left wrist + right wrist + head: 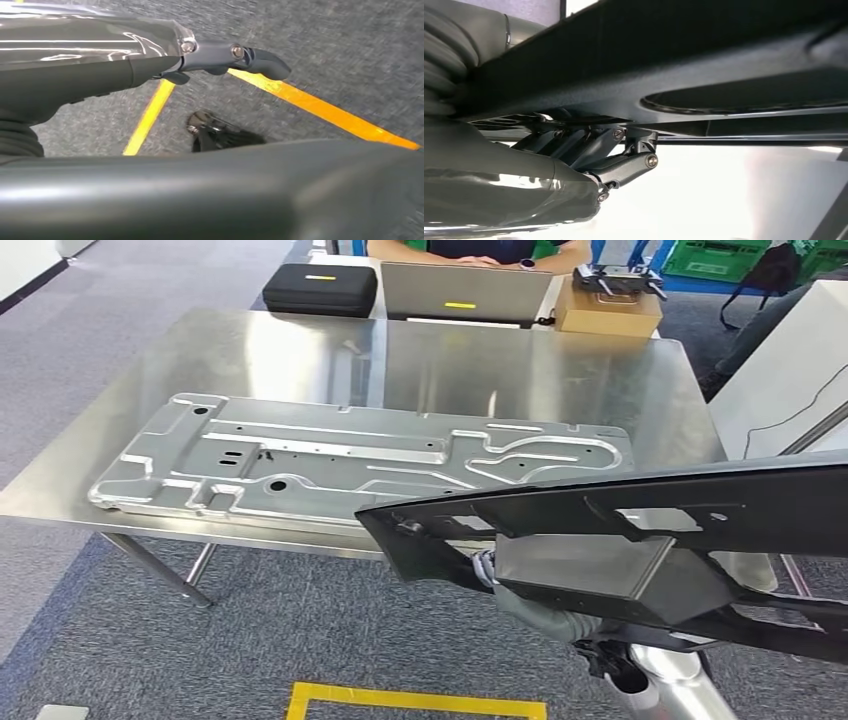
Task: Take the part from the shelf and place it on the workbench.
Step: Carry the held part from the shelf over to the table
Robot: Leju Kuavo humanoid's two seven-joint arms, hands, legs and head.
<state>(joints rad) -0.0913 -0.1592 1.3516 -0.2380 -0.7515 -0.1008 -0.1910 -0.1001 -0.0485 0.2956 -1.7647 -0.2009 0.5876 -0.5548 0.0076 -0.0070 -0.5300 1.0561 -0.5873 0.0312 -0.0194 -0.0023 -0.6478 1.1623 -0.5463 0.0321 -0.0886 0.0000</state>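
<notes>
black part (pixel 640 530) gripped from underneath by right hand (pixel 589 155), held at workbench (pixel 560 370) near edge | left hand (pixel 220 55) grip can't be told | metal panel (pixel 360 465) could get clipped tbh

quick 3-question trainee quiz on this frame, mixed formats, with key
1. True or false: the black plastic part already lies flat on the workbench.
2. What already lies on the workbench? A) a stamped metal panel B) a green crate C) a cardboard box
3. Fill in: the right hand grips the black part from ____.

Key: 1 false, the part is held in the air at the near edge. 2 A, the stamped metal panel. 3 underneath.
</notes>
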